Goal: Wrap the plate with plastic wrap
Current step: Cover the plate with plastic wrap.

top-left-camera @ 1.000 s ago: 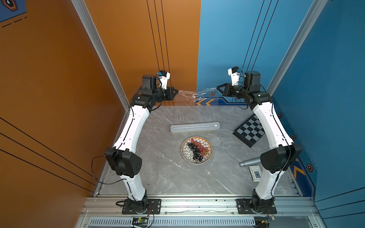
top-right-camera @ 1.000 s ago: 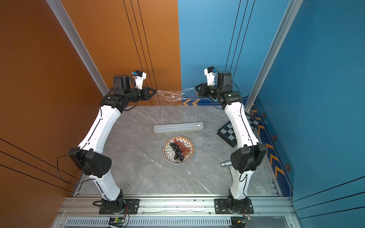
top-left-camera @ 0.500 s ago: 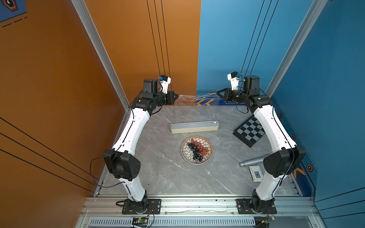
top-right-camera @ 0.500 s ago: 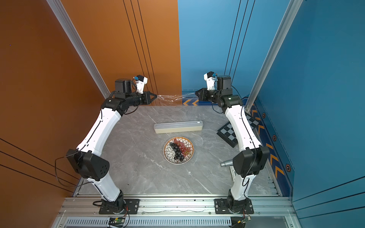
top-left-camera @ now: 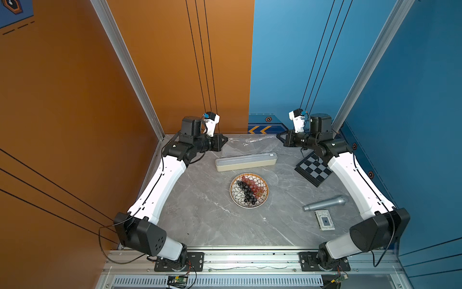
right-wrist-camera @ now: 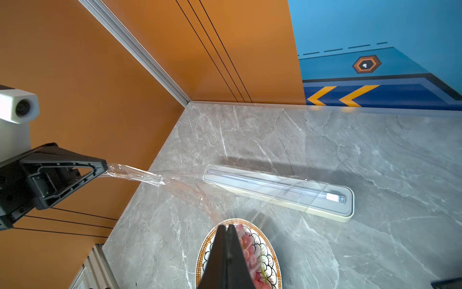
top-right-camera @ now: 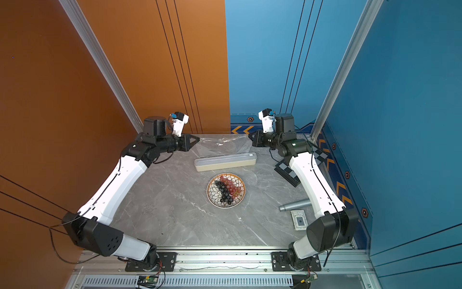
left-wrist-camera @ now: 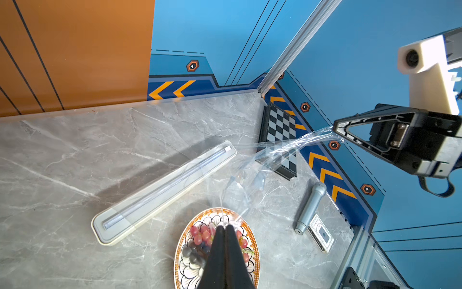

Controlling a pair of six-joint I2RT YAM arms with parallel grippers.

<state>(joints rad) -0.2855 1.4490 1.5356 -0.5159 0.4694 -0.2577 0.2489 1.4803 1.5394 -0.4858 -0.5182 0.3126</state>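
Left gripper [top-left-camera: 225, 139] is clamping one corner of the plastic wrap [top-left-camera: 246, 143], jaws fully closed on the film. Right gripper [top-left-camera: 278, 136] is doing the same at the opposite corner, also pinched tight. Both are hovering over the far edge of the table [top-left-camera: 200, 225], facing each other. The film is stretching between them and bunching into a twisted strand at each tip. The sheet is sagging down toward the dispenser box [top-left-camera: 246, 162]; can't tell whether it's joined to the box. The box is lying flat, long side running left-right, just far of the plate [top-left-camera: 236, 197]. The plate is sitting mid-table, carrying red and dark grapes [top-left-camera: 250, 187], uncovered and clear of the film. A chessboard [top-left-camera: 312, 171] is lying far right, partly under the right arm. A grey cylinder [top-left-camera: 325, 204] and a small card box [top-left-camera: 324, 220] are lying near right, just beside each other.
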